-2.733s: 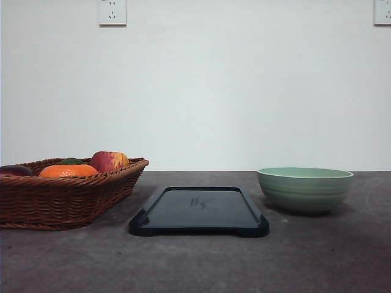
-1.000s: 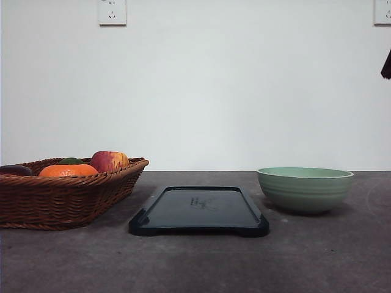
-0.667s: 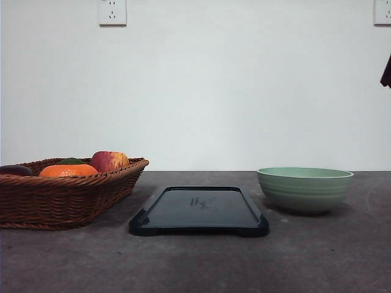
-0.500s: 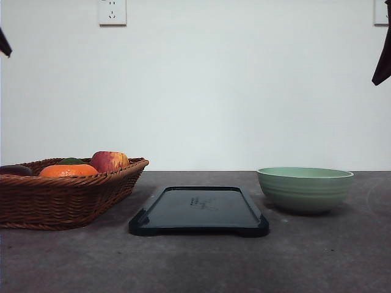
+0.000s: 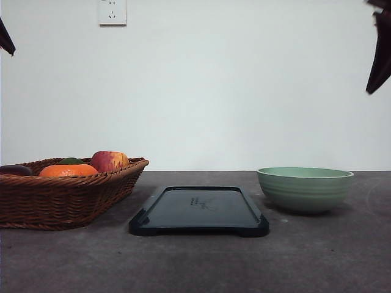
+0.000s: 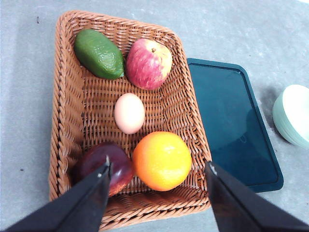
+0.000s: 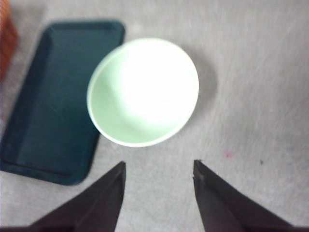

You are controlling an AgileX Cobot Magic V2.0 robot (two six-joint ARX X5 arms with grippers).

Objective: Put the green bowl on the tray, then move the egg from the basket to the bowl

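Grey table (image 5: 201, 262): ribbed green bowl (image 5: 305, 188), wicker basket (image 5: 61, 195); both end effectors (image 6: 157, 169) (image 7: 158, 169) spread apart.

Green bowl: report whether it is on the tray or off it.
Off. The green bowl stands upright and empty on the table beside the tray, with bare tabletop between them; the left wrist view shows the same.

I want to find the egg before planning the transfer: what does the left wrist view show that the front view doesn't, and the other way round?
Left wrist alone: the egg lying mid-basket, between the open left gripper.

Front alone: wall sockets, and the whole green bowl standing on the table right of the tray, not on it.

Both: basket, apple, orange, avocado, dark plum, tray.
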